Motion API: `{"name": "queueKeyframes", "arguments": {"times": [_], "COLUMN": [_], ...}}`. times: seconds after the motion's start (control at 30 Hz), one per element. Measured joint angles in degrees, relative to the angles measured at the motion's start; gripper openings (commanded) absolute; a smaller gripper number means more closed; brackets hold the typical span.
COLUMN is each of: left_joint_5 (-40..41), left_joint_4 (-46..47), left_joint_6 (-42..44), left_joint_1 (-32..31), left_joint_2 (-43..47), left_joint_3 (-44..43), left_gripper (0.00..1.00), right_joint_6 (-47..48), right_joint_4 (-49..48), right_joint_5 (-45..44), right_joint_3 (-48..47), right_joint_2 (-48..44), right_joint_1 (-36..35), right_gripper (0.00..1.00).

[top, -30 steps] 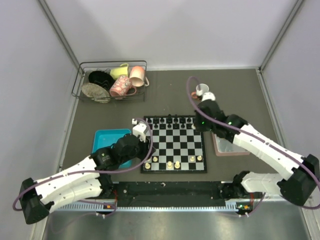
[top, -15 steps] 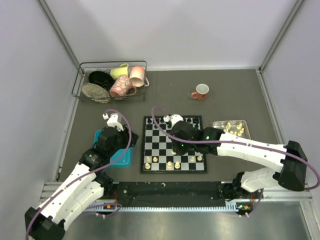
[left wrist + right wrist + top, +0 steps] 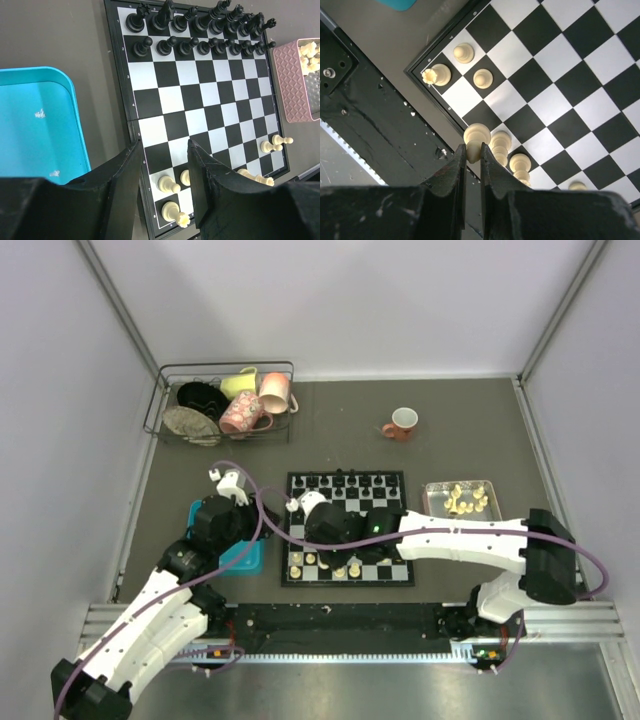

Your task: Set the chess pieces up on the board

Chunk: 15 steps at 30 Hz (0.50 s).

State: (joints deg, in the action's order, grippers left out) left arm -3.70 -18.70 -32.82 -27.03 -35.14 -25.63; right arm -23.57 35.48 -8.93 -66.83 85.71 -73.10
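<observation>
The board (image 3: 395,502) lies mid-table, black figures (image 3: 345,480) along its far two rows. A few cream chess pieces (image 3: 311,559) stand near its near edge; more lie in the pink tray (image 3: 430,505). My right gripper (image 3: 335,552) reaches across the board and is shut on a cream chess piece (image 3: 476,136), held just above the near edge beside two standing cream pieces (image 3: 501,142). My left gripper (image 3: 248,530) hovers open and empty over the board's left edge (image 3: 162,145), above two cream pieces (image 3: 168,184) at the near left corner.
The blue tray (image 3: 245,558) sits left of the board and looks empty in the left wrist view (image 3: 35,130). A wire rack (image 3: 225,405) with cups and bowls stands at the far left. A red mug (image 3: 402,423) stands at the far centre-right.
My right arm swung from the far right of the board to its near left part, carrying a cream piece. My left arm shifted a little at the board's left edge toward the blue tray.
</observation>
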Motion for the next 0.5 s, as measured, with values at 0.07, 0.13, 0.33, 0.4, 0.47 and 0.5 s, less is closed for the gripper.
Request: {"name": "queueKeyframes", "arguments": {"times": [0.07, 0.13, 0.33, 0.4, 0.47, 0.5], "left_joint_5": [0.0, 0.0, -0.2, -0.37, -0.5, -0.57], "left_joint_4": [-0.02, -0.02, -0.04, -0.09, -0.33, -0.37], "left_joint_6": [0.02, 0.2, 1.33, 1.46, 1.46, 1.46], "left_joint_1": [0.0, 0.0, 0.74, 0.96, 1.14, 1.14], "left_joint_2": [0.28, 0.42, 0.46, 0.37, 0.37, 0.37], "left_joint_3": [0.09, 0.13, 0.2, 0.2, 0.2, 0.2], "left_gripper": [0.47, 0.48, 0.48, 0.49, 0.49, 0.49], "right_joint_6": [0.04, 0.07, -0.17, -0.28, -0.48, -0.5], "right_joint_4": [-0.22, -0.22, -0.31, -0.28, -0.31, -0.33], "right_joint_5": [0.0, -0.02, -0.31, -0.5, -0.94, -1.11], "right_joint_3": [-0.17, -0.44, -0.5, -0.5, -0.5, -0.5], "right_joint_2": [1.16, 2.32, 5.07, 5.86, 6.32, 6.43], "right_joint_1": [-0.66, -1.42, -3.28, -3.3, -3.3, -3.3], "right_gripper": [0.02, 0.02, 0.03, 0.03, 0.03, 0.03]}}
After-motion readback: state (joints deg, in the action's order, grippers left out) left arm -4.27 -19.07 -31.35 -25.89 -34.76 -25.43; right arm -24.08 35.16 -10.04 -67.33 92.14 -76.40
